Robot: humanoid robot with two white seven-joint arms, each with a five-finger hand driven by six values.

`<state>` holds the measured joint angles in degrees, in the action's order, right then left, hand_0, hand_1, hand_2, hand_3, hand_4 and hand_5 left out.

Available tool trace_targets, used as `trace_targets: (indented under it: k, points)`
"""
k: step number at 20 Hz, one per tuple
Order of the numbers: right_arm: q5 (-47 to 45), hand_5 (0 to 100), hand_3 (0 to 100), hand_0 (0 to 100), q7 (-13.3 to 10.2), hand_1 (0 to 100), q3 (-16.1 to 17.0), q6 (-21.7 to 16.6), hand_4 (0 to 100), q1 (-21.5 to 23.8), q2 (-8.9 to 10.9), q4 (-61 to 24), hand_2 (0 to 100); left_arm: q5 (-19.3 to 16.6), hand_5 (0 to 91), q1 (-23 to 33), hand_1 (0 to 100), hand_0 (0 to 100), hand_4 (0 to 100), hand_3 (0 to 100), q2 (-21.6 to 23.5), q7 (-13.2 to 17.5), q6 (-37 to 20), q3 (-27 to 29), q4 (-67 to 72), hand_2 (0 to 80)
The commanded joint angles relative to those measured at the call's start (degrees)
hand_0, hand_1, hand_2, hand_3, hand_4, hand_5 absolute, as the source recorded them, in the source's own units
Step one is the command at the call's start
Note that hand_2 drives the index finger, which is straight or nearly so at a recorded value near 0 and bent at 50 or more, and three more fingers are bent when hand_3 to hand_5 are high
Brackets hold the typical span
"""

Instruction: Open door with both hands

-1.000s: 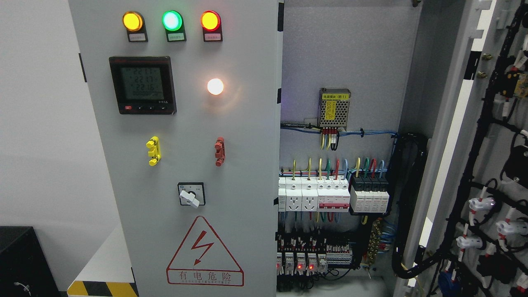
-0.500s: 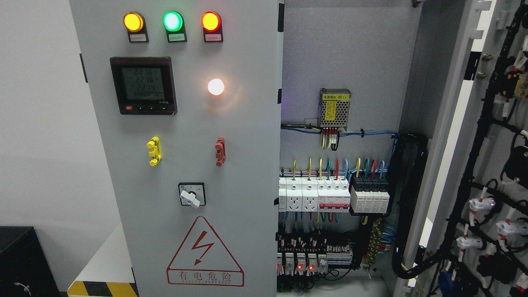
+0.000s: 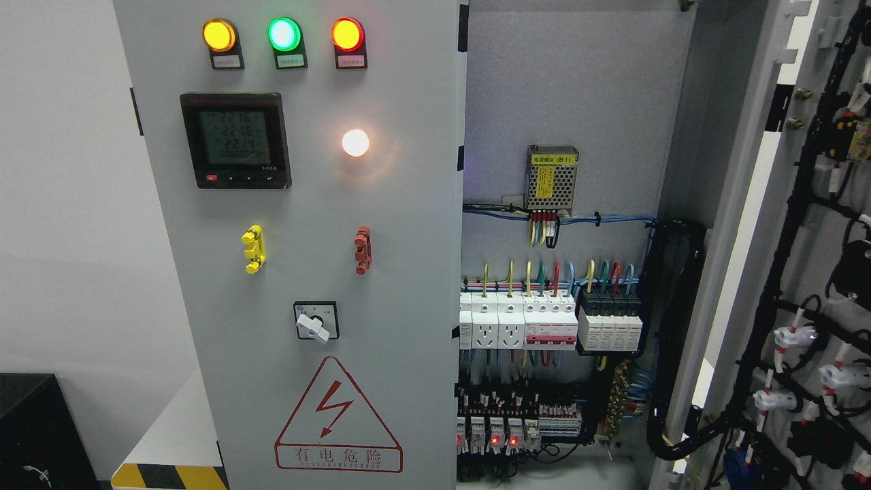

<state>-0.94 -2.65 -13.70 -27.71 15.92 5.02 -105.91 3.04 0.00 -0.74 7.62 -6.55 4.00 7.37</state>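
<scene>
A grey electrical cabinet fills the head view. Its left door (image 3: 408, 272) stands shut and carries four lamps, a black meter (image 3: 235, 140), a yellow handle (image 3: 253, 249), a red handle (image 3: 363, 250), a rotary switch (image 3: 316, 320) and a red warning triangle. The right door (image 3: 810, 258) is swung wide open at the right edge, showing its inner side with black cable bundles. The open bay shows breakers (image 3: 544, 323), coloured wires and a power supply (image 3: 551, 178). Neither hand nor arm shows.
A black box (image 3: 34, 435) stands at the lower left by the white wall. A yellow-and-black hazard stripe (image 3: 167, 476) marks the base beside the cabinet. A thick black cable loom (image 3: 670, 340) hangs inside near the hinge side.
Nothing has moved apart from a slight shift of the camera. The meter digits have changed.
</scene>
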Motion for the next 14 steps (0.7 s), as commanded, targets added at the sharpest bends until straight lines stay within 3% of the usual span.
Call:
trace_targets:
  k: [1,5,8,14]
  points:
    - [-7.3,0,0,0,0.1,0,-5.7,9.7,0,-17.8,0.26,-12.6,0,0.0,0.0,-1.2,0,0,0,0,-3.4,0.0,0.0,0.7,0.1,0.0]
    - [-13.1,0,0,0,0.2,0,-5.4,25.4,0,-28.0,-2.64,-9.8,0,0.0,0.0,-1.3,0,0,0,0,-4.4,0.0,0.0,0.8,0.1,0.0]
    - [-13.4,0,0,0,0.1,0,-5.3,26.5,0,-33.8,-5.19,-6.2,0,0.0,0.0,-1.2,0,0,0,0,-5.4,0.0,-0.1,1.0,0.1,0.0]
    - [-13.4,0,0,0,0.2,0,-3.6,26.9,0,-41.9,-5.55,3.9,0,0.0,0.0,-1.3,0,0,0,0,-5.4,0.0,-0.1,1.0,0.1,0.0]
